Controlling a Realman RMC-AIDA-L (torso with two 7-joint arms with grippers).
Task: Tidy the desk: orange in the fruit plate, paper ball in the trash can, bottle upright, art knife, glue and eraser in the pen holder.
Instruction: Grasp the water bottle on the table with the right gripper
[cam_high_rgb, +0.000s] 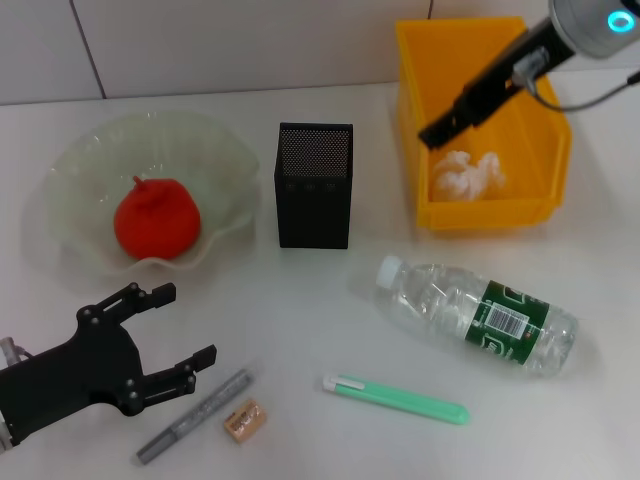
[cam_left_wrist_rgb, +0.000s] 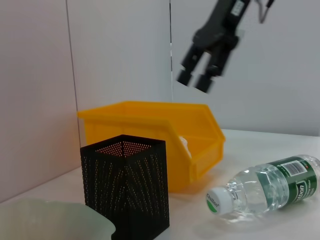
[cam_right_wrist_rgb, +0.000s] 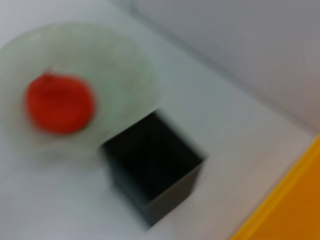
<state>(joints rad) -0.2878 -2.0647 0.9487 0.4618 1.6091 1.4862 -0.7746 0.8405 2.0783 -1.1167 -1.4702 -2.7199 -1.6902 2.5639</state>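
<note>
Orange and paper ball looked sorted; our right pincer hung spread over the trash can, left pincer spread near the eraser; bottle next, we figured.

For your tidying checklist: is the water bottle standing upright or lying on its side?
Lying on its side. The bottle rests lengthwise on the desk, cap pointing toward the pen holder.

**Desk and wall**

A white desk carries everything. Behind it rises a wall of pale tiles with thin dark joints, meeting the desk's far edge along a straight line.
</note>
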